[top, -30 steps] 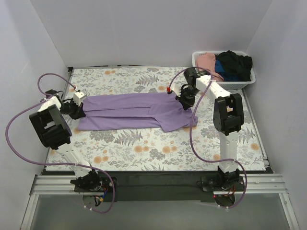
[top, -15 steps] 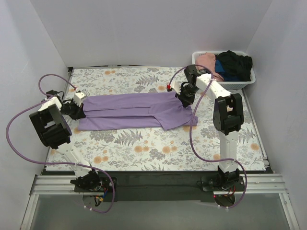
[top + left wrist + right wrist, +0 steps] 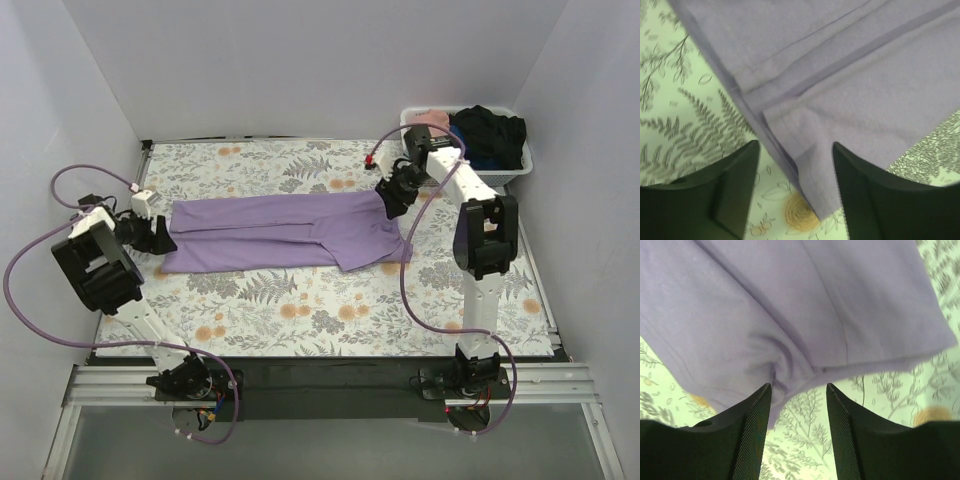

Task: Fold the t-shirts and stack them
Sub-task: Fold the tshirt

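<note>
A lavender-purple t-shirt (image 3: 280,230) lies folded in a long strip across the floral table. My left gripper (image 3: 160,237) is at the strip's left end. In the left wrist view the left gripper (image 3: 796,170) is open, and the shirt's hem (image 3: 815,180) lies loose on the table between the fingers. My right gripper (image 3: 393,200) is at the strip's far right corner. In the right wrist view the right gripper (image 3: 799,405) is open too, with a bunched fold of the shirt (image 3: 785,370) just off the fingertips. More t-shirts, pink (image 3: 430,124), blue (image 3: 470,152) and black (image 3: 492,128), are piled in the basket.
A white slatted basket (image 3: 505,176) stands at the table's back right corner, close behind the right arm. Grey walls enclose the table on three sides. Purple cables loop from both arms. Floral tablecloth (image 3: 300,305) shows in front of the shirt.
Both grippers have opened and let go of the purple shirt. The left one drew back to the left off the hem, and the right one shifted toward the far right.
</note>
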